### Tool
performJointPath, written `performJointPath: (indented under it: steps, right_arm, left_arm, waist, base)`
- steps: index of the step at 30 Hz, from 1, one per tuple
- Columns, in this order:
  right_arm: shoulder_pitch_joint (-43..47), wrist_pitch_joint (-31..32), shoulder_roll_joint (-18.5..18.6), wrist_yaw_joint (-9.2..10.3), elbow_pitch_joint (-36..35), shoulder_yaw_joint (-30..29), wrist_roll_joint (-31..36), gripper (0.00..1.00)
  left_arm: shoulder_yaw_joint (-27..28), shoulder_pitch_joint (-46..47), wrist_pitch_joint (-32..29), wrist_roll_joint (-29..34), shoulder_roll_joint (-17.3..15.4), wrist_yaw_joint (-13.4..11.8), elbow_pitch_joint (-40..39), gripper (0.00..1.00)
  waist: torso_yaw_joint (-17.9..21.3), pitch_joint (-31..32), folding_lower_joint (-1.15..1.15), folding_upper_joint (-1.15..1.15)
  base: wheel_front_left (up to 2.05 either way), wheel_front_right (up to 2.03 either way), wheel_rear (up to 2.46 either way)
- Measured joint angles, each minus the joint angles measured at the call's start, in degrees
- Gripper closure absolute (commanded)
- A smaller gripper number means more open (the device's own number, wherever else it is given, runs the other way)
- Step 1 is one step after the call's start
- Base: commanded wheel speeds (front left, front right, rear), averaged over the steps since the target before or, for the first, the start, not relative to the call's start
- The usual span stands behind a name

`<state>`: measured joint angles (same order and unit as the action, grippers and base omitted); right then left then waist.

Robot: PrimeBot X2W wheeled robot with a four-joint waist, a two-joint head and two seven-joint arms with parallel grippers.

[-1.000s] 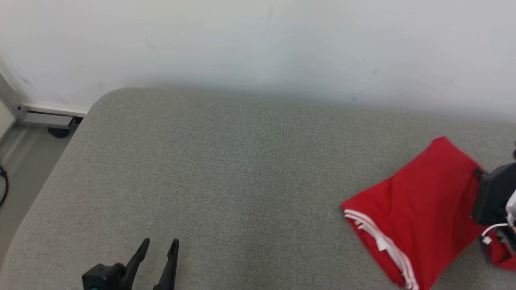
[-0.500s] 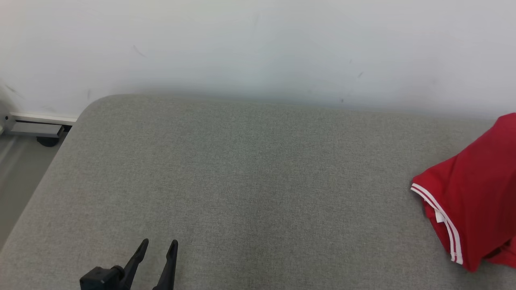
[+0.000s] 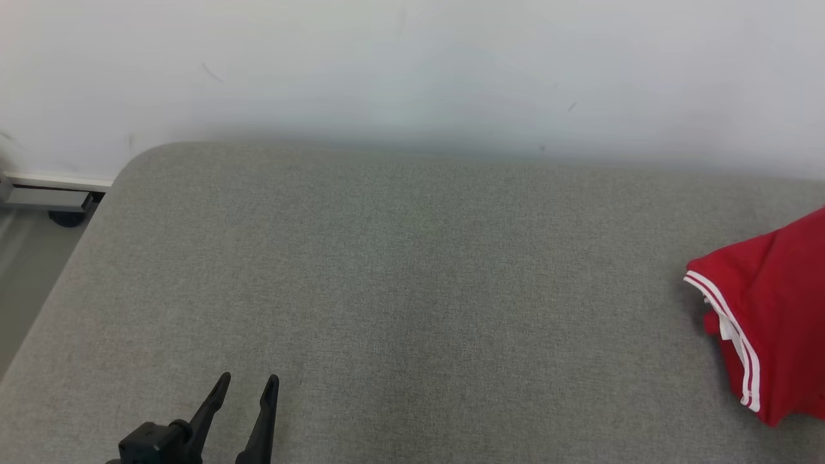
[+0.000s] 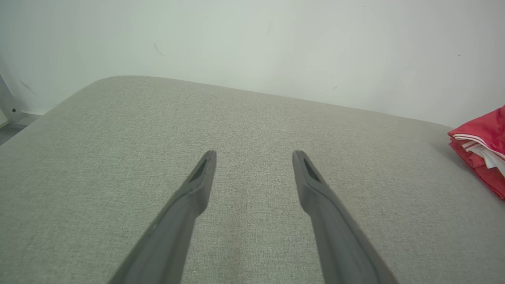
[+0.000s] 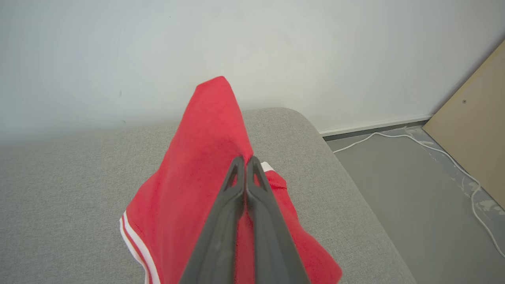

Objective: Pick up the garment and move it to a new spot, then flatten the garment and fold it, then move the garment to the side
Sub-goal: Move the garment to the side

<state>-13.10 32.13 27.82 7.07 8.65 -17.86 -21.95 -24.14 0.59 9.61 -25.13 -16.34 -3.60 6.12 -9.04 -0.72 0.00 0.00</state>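
- Garment [image 3: 773, 309]: red cloth with white-striped hem, folded into a compact bundle. It lies at the right end of the grey cushion [image 3: 399, 277], near the far right corner. In the head view it is cut off by the frame's right edge.
- Right pincer [image 5: 245, 159]: fingers pressed together, with red cloth caught at the tips. I judge it is gripping the garment [image 5: 197, 165], part of which is lifted into a peak beyond the tips, toward the wall [image 5: 118, 51].
- Left pincer [image 3: 249, 381]: fingers spread, nothing between them. It sits low over the cushion's near edge toward the left end, pointing at the far edge. The left wrist view shows the same gap [image 4: 254, 154] over bare fabric.
- Relation that matters: the garment [image 4: 485, 134] lies well apart from the left pincer, off to its right across the bare middle of the cushion. The right arm is on it, so the last step, moving it aside, looks to belong to that arm.
- Long axis: seen along the right pincer's fingers, the bundle runs from the near edge toward the far edge. The striped hem faces the cushion's middle.
- Margin: the cushion's right edge is just beside the bundle, and the floor [image 5: 414, 189] with a white cable [image 5: 453, 161] lies past it. Little room is left for going further right.
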Motion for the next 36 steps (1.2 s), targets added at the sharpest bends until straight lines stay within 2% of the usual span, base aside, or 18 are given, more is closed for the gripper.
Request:
performJointPath:
  steps: [5,10,17,18,19,20,29,36]
  right_arm:
    - [1.1,-1.2,-0.1,0.02,1.7,-2.4,2.6,1.0]
    - [1.4,-2.9,-2.1,0.05,4.3,-6.5,7.8,1.0]
    - [0.5,-4.9,-3.9,0.07,6.1,-9.0,12.2,1.0]
    - [0.1,-5.3,-4.3,0.07,6.1,-8.4,12.5,0.42]
    - [-0.4,-5.9,-4.8,0.07,6.1,-8.3,13.1,0.04]
    - [-0.7,-6.1,-5.1,0.07,6.1,-8.2,13.6,0.0]
    - [-1.2,-7.5,-6.4,0.07,8.1,-8.5,17.1,0.0]
    - [-1.6,-11.1,-9.4,-0.23,6.5,-3.9,17.1,0.0]
  left_arm:
    - [0.0,0.2,0.0,0.5,-0.2,0.0,-0.5,0.0]
    - [0.0,1.0,-0.6,0.8,-1.0,0.0,-1.6,0.0]
    - [0.0,1.9,-1.0,1.8,-1.5,0.0,-2.3,0.0]
    - [0.0,2.2,-1.0,1.8,-1.6,0.0,-2.3,0.0]
    - [-0.1,2.5,-1.3,1.9,-1.6,0.1,-2.4,0.0]
    - [-0.2,2.7,-1.5,2.0,-1.6,0.1,-2.4,0.0]
    - [-0.9,3.8,-2.0,2.0,-1.3,0.2,-1.9,0.0]
    - [-0.7,4.3,-1.1,2.5,-1.3,0.1,-1.6,0.0]
  waist:
    - [0.0,-1.2,0.0,0.0]
    - [0.0,-3.1,0.0,0.0]
    - [0.1,-5.5,0.0,0.0]
    - [0.2,-5.8,0.0,0.0]
    - [0.3,-6.1,0.0,0.0]
    - [0.3,-6.4,0.01,0.0]
    - [0.3,-6.7,0.0,0.01]
    - [0.9,-5.5,0.0,0.0]
  base:
    - [0.0,0.0,0.0]
    - [0.0,0.0,0.0]
    - [0.0,0.0,0.0]
    - [0.0,0.0,0.0]
    - [0.0,0.0,0.0]
    - [0.0,0.0,0.0]
    - [0.0,0.0,0.0]
    - [0.0,0.0,0.0]
